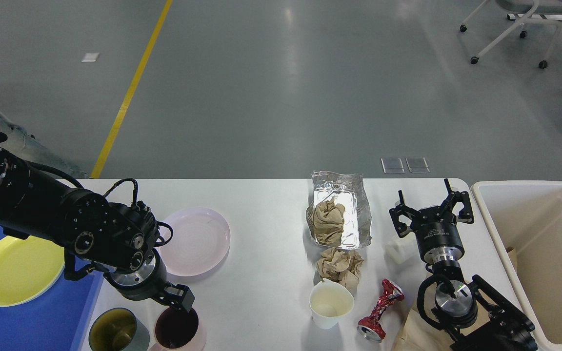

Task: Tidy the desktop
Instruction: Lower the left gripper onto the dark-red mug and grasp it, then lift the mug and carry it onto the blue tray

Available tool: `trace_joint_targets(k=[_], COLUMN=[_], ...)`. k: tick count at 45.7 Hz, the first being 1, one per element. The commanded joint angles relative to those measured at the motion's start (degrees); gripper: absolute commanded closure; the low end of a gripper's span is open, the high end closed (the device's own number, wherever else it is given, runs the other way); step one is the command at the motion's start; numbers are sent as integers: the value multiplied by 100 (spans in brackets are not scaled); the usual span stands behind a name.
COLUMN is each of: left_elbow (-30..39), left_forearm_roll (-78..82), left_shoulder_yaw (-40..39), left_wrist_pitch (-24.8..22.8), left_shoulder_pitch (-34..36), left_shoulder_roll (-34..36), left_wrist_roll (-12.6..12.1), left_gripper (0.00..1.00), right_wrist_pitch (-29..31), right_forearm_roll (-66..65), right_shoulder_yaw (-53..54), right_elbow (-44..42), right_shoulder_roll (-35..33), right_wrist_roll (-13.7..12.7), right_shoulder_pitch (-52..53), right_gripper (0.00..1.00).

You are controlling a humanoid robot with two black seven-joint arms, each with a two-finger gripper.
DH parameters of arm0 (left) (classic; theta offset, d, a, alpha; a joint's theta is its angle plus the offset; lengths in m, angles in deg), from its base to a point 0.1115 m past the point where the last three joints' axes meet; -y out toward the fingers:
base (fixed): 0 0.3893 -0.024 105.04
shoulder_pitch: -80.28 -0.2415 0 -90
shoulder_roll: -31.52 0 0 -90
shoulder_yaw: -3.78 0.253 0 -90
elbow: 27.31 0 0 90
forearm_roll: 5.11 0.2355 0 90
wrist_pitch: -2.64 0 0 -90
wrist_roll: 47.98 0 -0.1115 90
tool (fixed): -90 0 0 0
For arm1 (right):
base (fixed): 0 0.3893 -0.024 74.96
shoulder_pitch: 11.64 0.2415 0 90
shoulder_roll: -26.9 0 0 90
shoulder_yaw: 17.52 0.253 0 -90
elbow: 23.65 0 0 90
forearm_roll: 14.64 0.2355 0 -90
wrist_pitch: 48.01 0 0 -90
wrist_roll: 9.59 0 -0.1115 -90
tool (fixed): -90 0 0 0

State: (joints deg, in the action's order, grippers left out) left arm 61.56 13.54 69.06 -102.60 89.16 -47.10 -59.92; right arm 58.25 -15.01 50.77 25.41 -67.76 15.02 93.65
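The white desktop [261, 204] holds litter and dishes. My left gripper [179, 298] points down at the far rim of a dark red cup [176, 329] near the front edge; its fingers are dark and cannot be told apart. My right gripper [430, 202] is open and empty, fingers spread, just right of a foil tray [354, 214] with crumpled brown paper [327, 222] in it. Another brown paper ball [339, 265], a white paper cup [331, 304] and a crushed red can [381, 309] lie in front of the tray. A small white object [398, 251] sits beside my right wrist.
A pink plate [195, 241] lies at centre left. A yellow plate [15, 270] rests on the blue tray [42, 321] at the left. An olive cup [115, 331] stands next to the red one. A cream bin [544, 273] stands at the right. Brown paper [415, 331] lies under my right arm.
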Motion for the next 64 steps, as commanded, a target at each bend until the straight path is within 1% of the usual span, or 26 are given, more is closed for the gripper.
trace_joint_targets(k=[1,8,14,16,18,23,24,30,33,35,37,44,58,61,64], left_elbow=[-19,-36,-36,-36,-45,-142,-142,-150,-150,-150,-150,-150,-107,-54,95], left_forearm_roll=[341,491,666,684,693,684,675,640,640,640,623,614,605,596,535], left_shoulder_yaw=[-33,-112,-129,-129,-121,-112,-103,-77,-42,-24,-24,-33,46,46,55], left_wrist_pitch=[3,38,47,64,73,152,213,512,565,566,548,513,460,399,145], left_shoulder_pitch=[-71,-440,-520,-546,-590,-669,-678,-722,-757,-757,-748,-757,-651,-494,-108], left_shoulder_roll=[-13,-118,-118,-118,-118,-127,-127,-171,-197,-188,-171,-171,-109,-66,57], left_wrist_roll=[-1,-1,-1,-1,-1,-45,-62,-89,-98,-98,-89,-89,-89,-80,-36], left_gripper=[10,19,19,21,28,55,57,61,73,83,90,90,95,96,96], right_wrist_pitch=[0,0,0,0,0,0,0,0,0,0,0,0,0,0,0], right_forearm_roll=[1,-7,1,-7,-7,-7,1,-7,-7,-7,-7,1,1,1,1], right_shoulder_yaw=[0,0,0,0,0,0,0,0,0,0,0,0,0,0,0], right_elbow=[-1,-1,-1,-1,-1,-1,-1,-1,-1,-1,-1,-1,-1,-1,-1], right_shoulder_roll=[0,0,0,0,0,0,9,0,0,0,0,0,0,0,0], right_wrist_roll=[1,0,0,0,0,0,0,0,0,0,0,0,0,0,0], right_shoulder_pitch=[0,0,0,0,0,0,0,0,0,0,0,0,0,0,0], right_gripper=[0,0,0,0,0,0,0,0,0,0,0,0,0,0,0])
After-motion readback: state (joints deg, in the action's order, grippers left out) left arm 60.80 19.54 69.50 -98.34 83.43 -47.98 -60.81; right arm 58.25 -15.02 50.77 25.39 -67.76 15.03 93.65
